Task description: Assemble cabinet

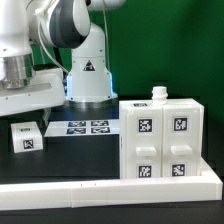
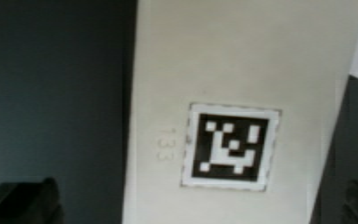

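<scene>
The cabinet is a white blocky box with several black-and-white tags on its front and a small white knob on top. It stands at the exterior view's right. A loose small white piece with two tags lies at the exterior view's left. My gripper hangs just above it. In the wrist view the white piece and one of its tags fill the middle. My gripper is open around it, with one dark finger standing clear of the piece's edge.
The marker board lies flat between the loose piece and the cabinet, in front of the arm's base. A low white rail runs along the front of the black table.
</scene>
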### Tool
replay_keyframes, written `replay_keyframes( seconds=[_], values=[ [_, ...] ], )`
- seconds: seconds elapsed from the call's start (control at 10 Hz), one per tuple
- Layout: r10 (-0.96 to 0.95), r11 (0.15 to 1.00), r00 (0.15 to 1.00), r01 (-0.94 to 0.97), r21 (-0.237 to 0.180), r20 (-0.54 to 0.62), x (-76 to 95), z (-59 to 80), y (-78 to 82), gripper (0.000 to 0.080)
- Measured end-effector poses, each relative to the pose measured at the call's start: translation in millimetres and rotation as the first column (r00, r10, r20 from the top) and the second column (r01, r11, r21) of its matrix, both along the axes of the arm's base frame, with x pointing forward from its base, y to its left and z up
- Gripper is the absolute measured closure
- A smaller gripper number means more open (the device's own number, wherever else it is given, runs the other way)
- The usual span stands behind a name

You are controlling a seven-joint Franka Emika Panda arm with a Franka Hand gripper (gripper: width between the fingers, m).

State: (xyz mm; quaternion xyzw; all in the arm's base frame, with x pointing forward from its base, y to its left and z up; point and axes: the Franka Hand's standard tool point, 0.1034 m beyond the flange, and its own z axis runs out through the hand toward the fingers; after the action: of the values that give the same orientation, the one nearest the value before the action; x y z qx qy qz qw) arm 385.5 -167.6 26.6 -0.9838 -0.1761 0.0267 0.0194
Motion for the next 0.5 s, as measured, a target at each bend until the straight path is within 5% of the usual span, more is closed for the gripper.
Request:
replay_keyframes(
  seconds=[0.5],
  values=[
    [0.000, 1.000, 1.000, 0.000, -0.020, 0.001, -11.7, -15.0, -0.8, 0.0002]
  ],
)
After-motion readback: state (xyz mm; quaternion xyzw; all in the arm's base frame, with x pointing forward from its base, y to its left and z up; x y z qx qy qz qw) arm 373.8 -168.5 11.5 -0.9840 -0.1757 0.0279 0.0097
